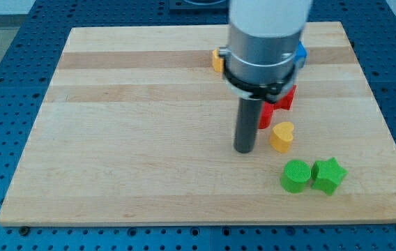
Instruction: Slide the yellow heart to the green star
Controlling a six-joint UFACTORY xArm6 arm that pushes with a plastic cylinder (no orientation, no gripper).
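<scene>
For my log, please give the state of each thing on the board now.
my tip: on the board, just left of the yellow heart, small gap
yellow heart: flat, apart from the green star
green star: beside the green round block
green round block: flat
red block: partly hidden

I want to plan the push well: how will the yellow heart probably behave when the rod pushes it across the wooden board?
The yellow heart looks solid and low with a flat base, so it should slide, not roll or tip. Its curved sides may make it turn if my tip, now at its left, pushes off-centre. The board looks smooth, so it probably slides easily.
</scene>
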